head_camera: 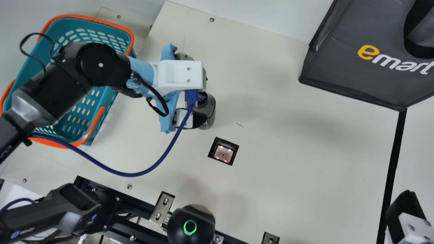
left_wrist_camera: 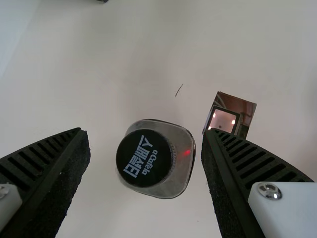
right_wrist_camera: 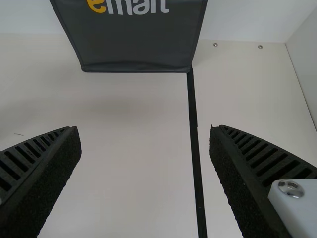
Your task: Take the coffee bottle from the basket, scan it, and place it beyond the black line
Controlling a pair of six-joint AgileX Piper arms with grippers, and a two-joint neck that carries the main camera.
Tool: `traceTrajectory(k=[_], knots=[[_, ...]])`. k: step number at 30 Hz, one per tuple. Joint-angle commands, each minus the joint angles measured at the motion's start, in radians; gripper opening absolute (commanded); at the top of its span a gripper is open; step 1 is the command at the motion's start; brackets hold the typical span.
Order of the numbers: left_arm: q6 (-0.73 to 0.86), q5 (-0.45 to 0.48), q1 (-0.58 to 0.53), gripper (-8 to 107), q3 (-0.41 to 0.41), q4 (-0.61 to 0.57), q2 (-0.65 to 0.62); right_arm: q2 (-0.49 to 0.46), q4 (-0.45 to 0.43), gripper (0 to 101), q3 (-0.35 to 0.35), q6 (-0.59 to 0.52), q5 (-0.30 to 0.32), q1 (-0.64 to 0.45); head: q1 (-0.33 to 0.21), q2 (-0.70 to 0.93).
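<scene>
Left gripper [left_wrist_camera: 146, 132]: its 2 ribbed fingers [left_wrist_camera: 62, 171] stand apart, astride the coffee bottle [left_wrist_camera: 179, 173], which looks upright on the table, near the scanner window [head_camera: 223, 154]. Gap wider on 1 side. Step in hand, as judged: backing away from the bottle, set down and let go. Keep both fingers open and draw back clear of it; a sideways knock could tip the bottle. Leave it standing on the table. Black line [head_camera: 394, 159] well beyond.
</scene>
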Motion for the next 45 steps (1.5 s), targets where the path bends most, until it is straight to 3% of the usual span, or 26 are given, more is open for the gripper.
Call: traceTrajectory(k=[1, 12, 24, 45], knots=[[-0.009, 0.005, 0.007, 90, -0.007, -0.002, -0.006, 0.0, 0.0, 91, 0.0, 0.0, 0.0, 0.0, -0.027, 0.002], [-0.067, 0.038, 0.056, 90, -0.022, -0.002, -0.068, 0.0, 0.0, 91, 0.0, 0.0, 0.0, 0.0, -0.027, 0.002], [-0.178, 0.012, 0.132, 90, 0.002, 0.038, -0.164, 0.0, 0.001, 91, 0.0, 0.0, 0.0, 0.0, -0.027, 0.002], [-0.352, 0.023, 0.358, 90, -0.02, 0.04, -0.257, 0.0, 0.001, 91, 0.0, 0.0, 0.0, 0.0, -0.027, 0.002]])
